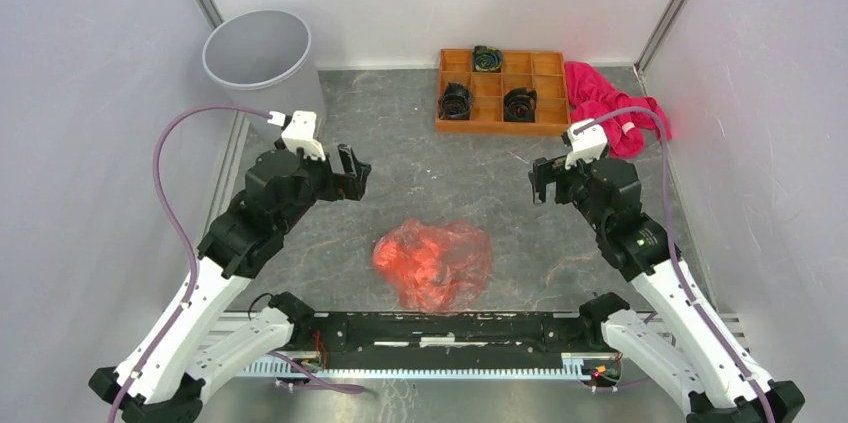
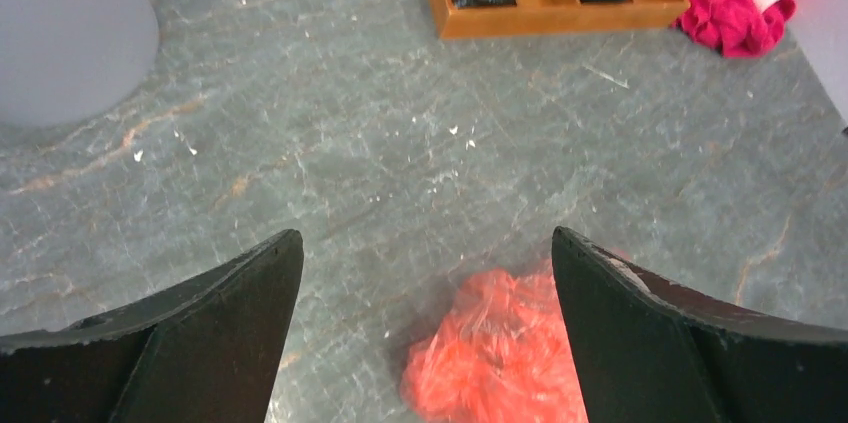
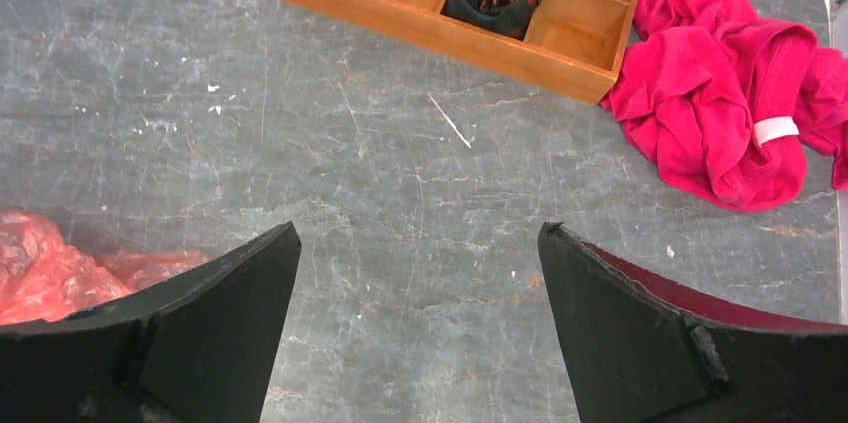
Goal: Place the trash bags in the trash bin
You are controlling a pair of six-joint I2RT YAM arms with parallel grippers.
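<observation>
Viewing from above, the red-orange trash bag (image 1: 433, 265) lies crumpled on the counter (image 1: 440, 173) at 6 o'clock, just ahead of the arm bases. It is well apart from the trash bin (image 1: 272, 93), which stands upright at 10 o'clock. The left hand (image 1: 355, 175) and right hand (image 1: 538, 181) hover at 11 and 1 o'clock of the bag, neither touching it. A compartment tray (image 1: 500, 127) sits at 12 o'clock, with a pink cloth (image 1: 610, 108) just beside its right end. Left wrist view: fingers spread wide, gripping nothing; bag at 6 o'clock between them, bin at 10 o'clock. Right wrist view: fingers likewise spread and empty; bag at 8 o'clock, partly hidden behind one finger, tray at 12, cloth at 2.
</observation>
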